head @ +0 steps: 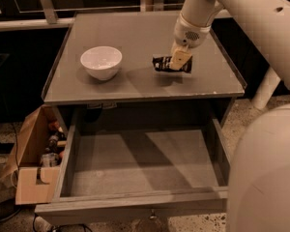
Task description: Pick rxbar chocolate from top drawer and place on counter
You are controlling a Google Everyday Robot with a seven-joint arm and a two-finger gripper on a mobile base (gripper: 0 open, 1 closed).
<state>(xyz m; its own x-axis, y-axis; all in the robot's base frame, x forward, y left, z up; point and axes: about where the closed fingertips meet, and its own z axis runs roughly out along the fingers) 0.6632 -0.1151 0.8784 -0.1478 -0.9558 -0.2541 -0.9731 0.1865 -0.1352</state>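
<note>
Here the gripper (180,61) is low over the right part of the counter (135,33), its fingers closed on the chocolate bar (160,64). The white bowl (101,62) stands well apart to its left. The open drawer (140,163) lies below it, nearer the camera.

high front view, gripper (180,60) over counter (135,33)

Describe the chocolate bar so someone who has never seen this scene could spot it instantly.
Find the grey counter above the open top drawer. On its right half, right of the white bowl, the gripper sits at the rxbar chocolate. It is the only small, flat, black wrapper there, far smaller than the round bowl.
</note>
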